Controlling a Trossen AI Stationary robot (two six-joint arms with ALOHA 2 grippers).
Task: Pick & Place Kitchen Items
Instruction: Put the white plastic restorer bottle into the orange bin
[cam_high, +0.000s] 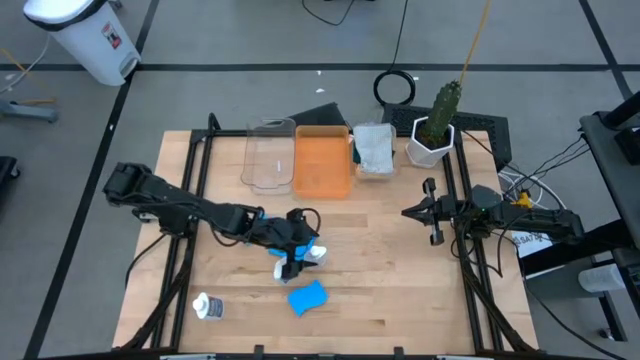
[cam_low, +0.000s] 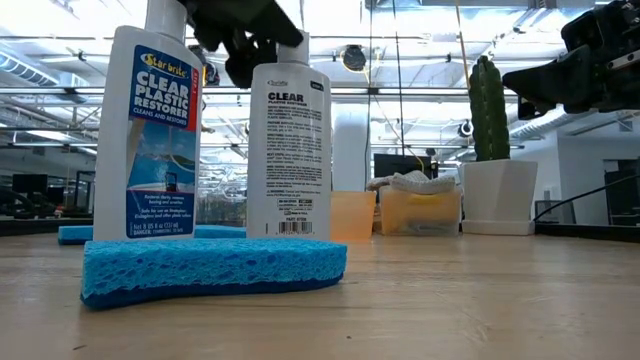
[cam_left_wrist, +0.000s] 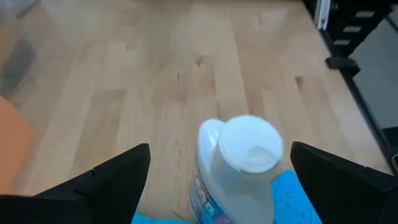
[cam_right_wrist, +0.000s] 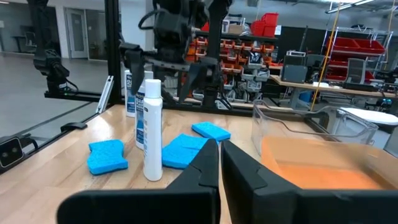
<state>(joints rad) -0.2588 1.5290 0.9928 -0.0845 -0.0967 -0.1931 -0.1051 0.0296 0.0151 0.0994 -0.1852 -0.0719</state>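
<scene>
You have a wooden table (cam_high: 400, 290) carrying everything, its planks bare across most of the near half. Along the far edge stand a clear bin (cam_high: 268, 155), an orange bin (cam_high: 322, 160) touching it, a smaller bin of cloths (cam_high: 375, 150), and a white cactus pot (cam_high: 432, 140) near the right corner. Nearer you, two bottles stand mid-table with a sponge (cam_high: 307, 297) just in front of them, and another bottle (cam_high: 208, 307) is well apart toward the left front.
</scene>
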